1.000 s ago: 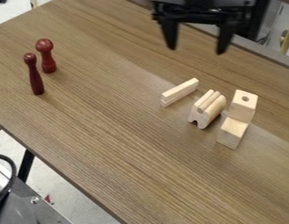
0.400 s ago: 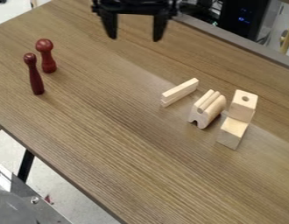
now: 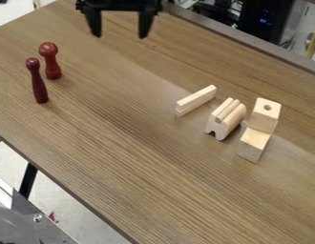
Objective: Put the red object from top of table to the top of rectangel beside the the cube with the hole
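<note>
Listing by the camera view, clock bearings from its middle. Item: black tool [image 3: 120, 36], one, between eleven and twelve, pointing down over the far part of the desk [image 3: 141, 157]; fingers spread wide, nothing between them. Item: red turned pegs, two, both upright on the desk near ten o'clock; the stout one, round-headed [image 3: 50, 61], stands just beside the slim, darker one [image 3: 37, 81]. Which is the red object wanted, I cannot tell. Item: pale wooden strip piece [image 3: 195, 100], near two, lying slantwise. Item: pale grooved block [image 3: 225, 119], at three, with a notch in its near end. Item: pale cube with a round hole [image 3: 267, 110] in its top, also at three, farther out. Item: pale rectangle [image 3: 254, 143], between three and four, adjoining the cube on its near side, top bare. Item: black box with small blue lights [image 3: 259, 21], at one, beyond the desk. Item: dark desk leg [image 3: 28, 180], at eight.
</note>
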You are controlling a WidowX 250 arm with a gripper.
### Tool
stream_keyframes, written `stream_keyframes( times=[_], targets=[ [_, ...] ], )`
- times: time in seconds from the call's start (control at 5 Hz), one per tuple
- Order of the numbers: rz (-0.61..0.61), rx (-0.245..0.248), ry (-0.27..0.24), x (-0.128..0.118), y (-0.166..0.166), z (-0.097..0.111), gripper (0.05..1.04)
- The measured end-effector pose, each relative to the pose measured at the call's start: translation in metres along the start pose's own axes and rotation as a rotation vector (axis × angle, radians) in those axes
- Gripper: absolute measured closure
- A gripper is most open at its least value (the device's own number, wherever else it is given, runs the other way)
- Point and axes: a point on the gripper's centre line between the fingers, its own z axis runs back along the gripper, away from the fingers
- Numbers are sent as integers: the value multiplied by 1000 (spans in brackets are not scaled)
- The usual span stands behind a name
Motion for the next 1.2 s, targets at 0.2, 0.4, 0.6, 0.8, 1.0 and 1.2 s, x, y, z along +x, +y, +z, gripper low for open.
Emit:
stream_keyframes(
  times=[0.2,0.4,0.6,0.8,1.0,1.2],
  targets=[
    [65,35,6,18,17,-17,83],
    [97,69,-7,29,30,-25,83],
    [129,92,-7,34,41,-30,83],
    [169,70,15,36,52,-41,83],
    [182,69,13,39,60,-49,83],
    [182,88,12,40,67,-53,83]
  ],
)
